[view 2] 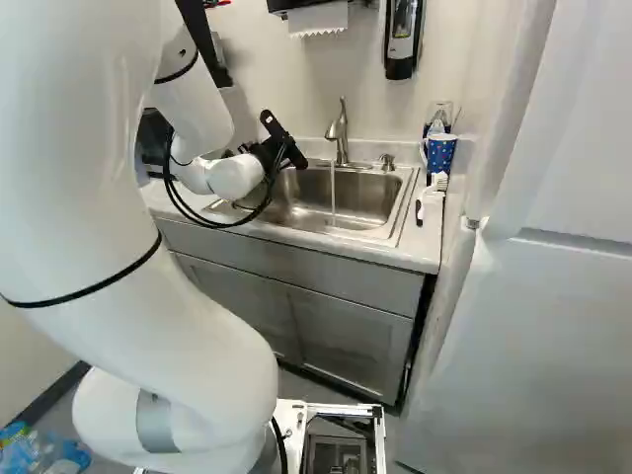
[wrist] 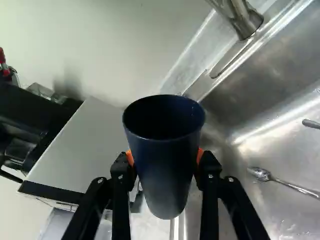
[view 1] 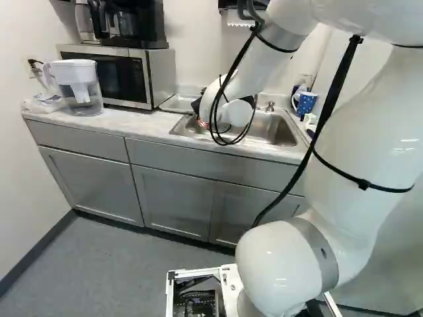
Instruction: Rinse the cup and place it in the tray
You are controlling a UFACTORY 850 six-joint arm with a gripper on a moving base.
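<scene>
The claw (wrist: 165,157) holds a dark blue cup (wrist: 167,187) between its orange pads (wrist: 130,158), at the end of the sink (view 2: 370,197) nearest the microwave (view 1: 122,80). Thin running water (view 2: 333,193) falls from the faucet (view 2: 341,146), apart from the cup. A high swing across could knock rim against faucet; wet, tapering walls, heavier once filled, could slip, dropping the cup beside the spoon (wrist: 261,174).
</scene>
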